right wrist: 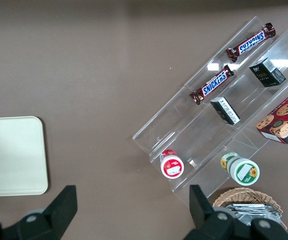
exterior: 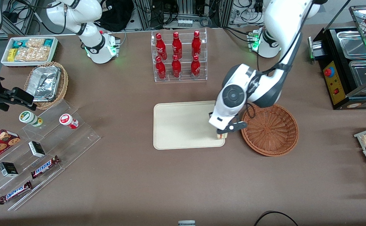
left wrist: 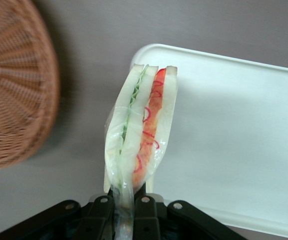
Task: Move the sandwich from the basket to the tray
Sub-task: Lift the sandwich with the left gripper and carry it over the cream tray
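Observation:
The sandwich [left wrist: 143, 125], a clear-wrapped wedge of white bread with red and green filling, hangs from my left gripper [left wrist: 125, 202], which is shut on its wrapper end. In the front view the gripper [exterior: 223, 131] is above the tray's corner nearest the basket, and only a small piece of the sandwich [exterior: 221, 135] shows below the fingers. The cream-beige tray [exterior: 183, 125] lies bare mid-table; its corner [left wrist: 243, 135] sits under the sandwich. The reddish-brown wicker basket [exterior: 270, 129] stands beside the tray with nothing in it, and its rim [left wrist: 14, 85] shows in the wrist view.
A clear rack of red bottles [exterior: 178, 55] stands farther from the front camera than the tray. Toward the parked arm's end are a clear tiered stand [exterior: 35, 157] with snacks, a tan basket with foil trays [exterior: 46, 83] and a white snack bin [exterior: 29, 50]. A black food warmer [exterior: 349, 66] stands at the working arm's end.

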Controlling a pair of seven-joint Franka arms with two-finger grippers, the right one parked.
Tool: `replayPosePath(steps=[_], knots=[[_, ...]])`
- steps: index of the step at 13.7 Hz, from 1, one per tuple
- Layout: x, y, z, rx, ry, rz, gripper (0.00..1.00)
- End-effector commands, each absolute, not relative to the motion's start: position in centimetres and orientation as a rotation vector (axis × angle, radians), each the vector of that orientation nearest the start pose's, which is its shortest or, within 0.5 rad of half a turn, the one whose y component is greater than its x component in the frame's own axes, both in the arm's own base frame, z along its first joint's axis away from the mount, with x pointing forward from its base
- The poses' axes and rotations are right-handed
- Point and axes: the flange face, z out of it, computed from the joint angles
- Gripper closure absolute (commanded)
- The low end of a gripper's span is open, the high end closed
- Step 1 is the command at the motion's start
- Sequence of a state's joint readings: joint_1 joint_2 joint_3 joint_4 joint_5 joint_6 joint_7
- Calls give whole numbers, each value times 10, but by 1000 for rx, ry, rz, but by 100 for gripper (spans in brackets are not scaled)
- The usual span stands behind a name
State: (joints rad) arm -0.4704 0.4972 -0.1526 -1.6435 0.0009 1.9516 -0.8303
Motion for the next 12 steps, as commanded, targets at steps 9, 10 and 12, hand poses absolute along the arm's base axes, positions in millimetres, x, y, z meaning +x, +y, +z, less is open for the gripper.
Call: replayPosePath(steps=[9,10,12], knots=[[510,-503,274,-3111,-501,141,97],[506,-508,273,-3105,-521,141,97],[497,-515,273,-3090,-524,114,97]])
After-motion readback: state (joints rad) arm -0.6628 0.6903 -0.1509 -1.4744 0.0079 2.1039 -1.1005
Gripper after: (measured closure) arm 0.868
